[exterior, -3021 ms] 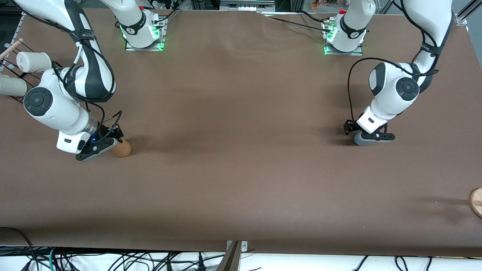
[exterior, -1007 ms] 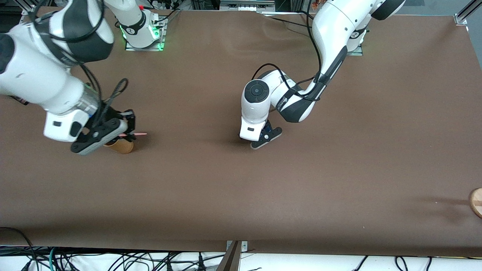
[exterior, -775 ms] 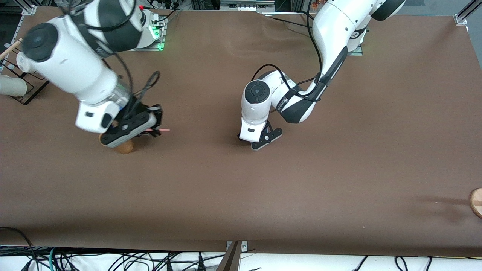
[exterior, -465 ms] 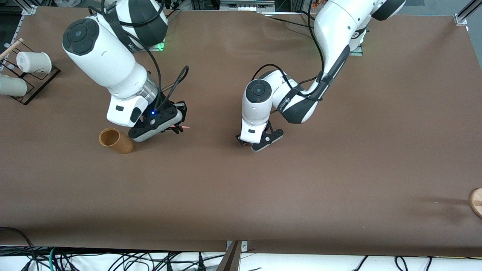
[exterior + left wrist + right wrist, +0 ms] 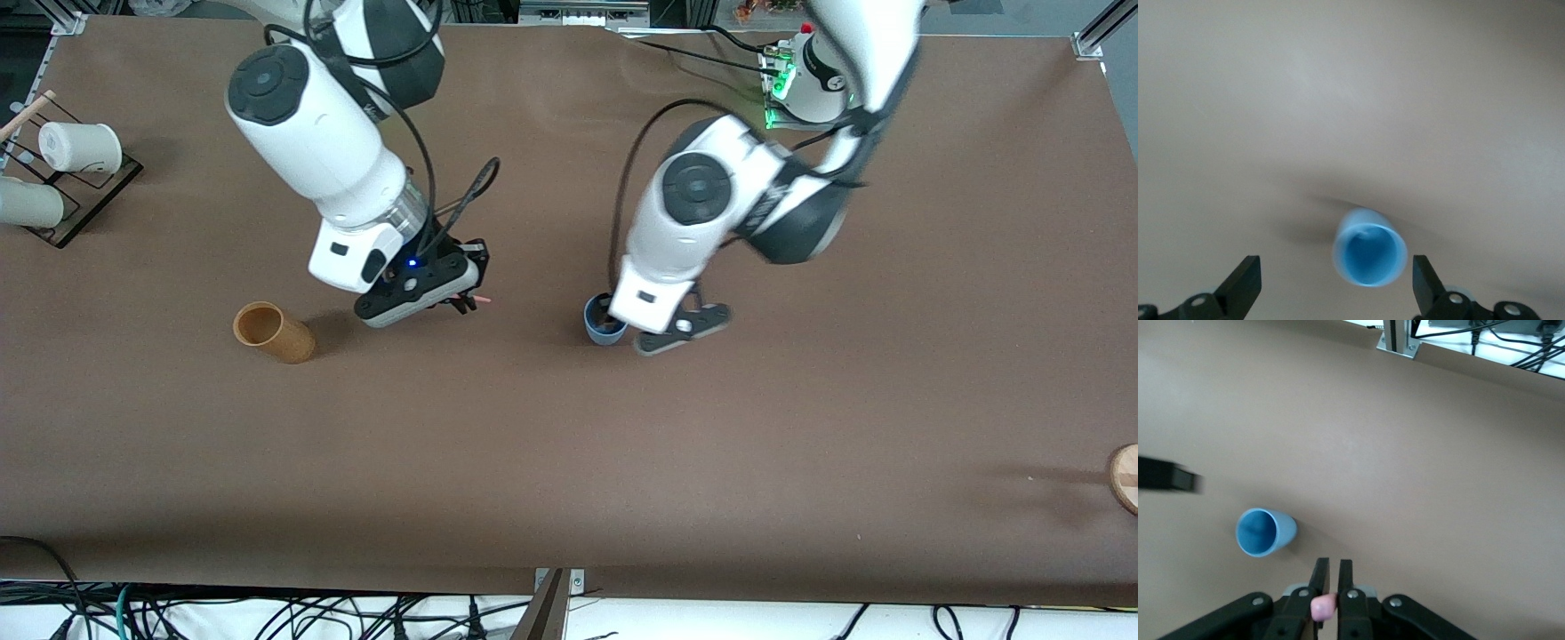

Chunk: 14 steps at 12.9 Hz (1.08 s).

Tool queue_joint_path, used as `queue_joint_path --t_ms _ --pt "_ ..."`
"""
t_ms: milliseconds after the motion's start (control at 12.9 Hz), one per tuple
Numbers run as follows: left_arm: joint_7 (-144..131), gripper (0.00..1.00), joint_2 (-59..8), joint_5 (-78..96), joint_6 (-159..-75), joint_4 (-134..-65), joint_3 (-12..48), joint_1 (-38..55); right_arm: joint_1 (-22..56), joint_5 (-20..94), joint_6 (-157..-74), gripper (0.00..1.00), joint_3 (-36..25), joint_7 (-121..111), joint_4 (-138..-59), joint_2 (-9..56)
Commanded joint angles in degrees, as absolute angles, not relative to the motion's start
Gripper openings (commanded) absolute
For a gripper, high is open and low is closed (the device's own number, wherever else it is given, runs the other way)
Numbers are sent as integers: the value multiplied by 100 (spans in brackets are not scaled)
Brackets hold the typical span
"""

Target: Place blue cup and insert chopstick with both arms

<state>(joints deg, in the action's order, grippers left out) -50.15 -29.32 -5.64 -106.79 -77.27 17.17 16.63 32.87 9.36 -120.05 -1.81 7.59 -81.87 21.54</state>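
The blue cup (image 5: 601,324) stands upright on the brown table near the middle, mouth up. It also shows in the left wrist view (image 5: 1369,248) and the right wrist view (image 5: 1265,531). My left gripper (image 5: 636,331) is open and empty well above the cup (image 5: 1335,283), its fingers apart on either side and not touching it. My right gripper (image 5: 458,298) is shut on the pinkish-red chopstick (image 5: 481,301) over the table between the tan cup and the blue cup. In the right wrist view (image 5: 1331,565) the chopstick's pink end (image 5: 1324,607) sits between the shut fingers.
A tan cork-coloured cup (image 5: 271,332) sits toward the right arm's end of the table. White cups (image 5: 78,147) lie on a black rack at that end's edge. A wooden disc (image 5: 1124,477) shows at the left arm's end.
The left arm carried the blue cup to the table's middle, let go and rose. The right gripper lifted the chopstick from the tan cup and moved toward the blue cup.
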Motion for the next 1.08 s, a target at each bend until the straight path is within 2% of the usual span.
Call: queue_joint_path --t_ms 0,155,387,620,852,1007 --pt "-3030 100 -2156 -413 -9926 -7910 1644 925 3620 897 -12460 8 -237 1325 -8016 2504" --pt "-2009 100 -1707 -326 -9547 -7910 1189 486 3857 739 -12927 8 -246 1782 -7868 2828" --pt "-435 100 -1170 -89 -9186 -7910 583 -51 4226 160 -12955 8 -255 2730 -7016 3549" --pt "-238 100 -897 894 -8835 -8067 -252 -343 4456 -88 -12955 8 -264 3207 -6803 3788" --pt "474 100 -652 880 -8763 -8243 -413 -264 4561 -220 -12946 8 -272 3313 -6811 3858" --pt "448 100 -554 791 -8623 -8279 -361 -203 4675 -228 -12946 13 -272 3585 -6847 3955"
